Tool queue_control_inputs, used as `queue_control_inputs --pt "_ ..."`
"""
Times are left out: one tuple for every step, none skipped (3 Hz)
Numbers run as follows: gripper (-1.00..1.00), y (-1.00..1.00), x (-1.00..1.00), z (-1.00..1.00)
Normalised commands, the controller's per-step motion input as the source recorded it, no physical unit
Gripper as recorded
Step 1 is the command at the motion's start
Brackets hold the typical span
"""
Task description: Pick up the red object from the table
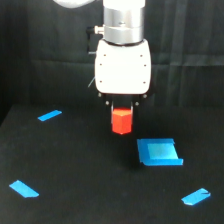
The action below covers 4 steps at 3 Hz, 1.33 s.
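Note:
The red object [121, 121] is a small red-orange block. It hangs right under the white gripper body, held between the two dark fingers [109, 105] of my gripper [121, 106]. The block appears lifted a little above the black table [75, 170], with a faint shadow below it. The gripper is shut on the block's top part, which is partly hidden by the fingers.
A flat blue square [158, 152] lies on the table just to the exterior view's right of the block. Blue strips lie at the far left [49, 115], near left [23, 188] and near right [196, 197]. A black curtain [45, 55] hangs behind.

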Motion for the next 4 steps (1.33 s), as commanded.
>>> queue_control_inputs --pt "-0.94 0.06 0.0 0.1" --pt "-0.93 -0.08 -0.02 0.12" --pt "-0.97 -0.09 0.05 0.08" --pt "-0.93 0.02 0.0 0.1"
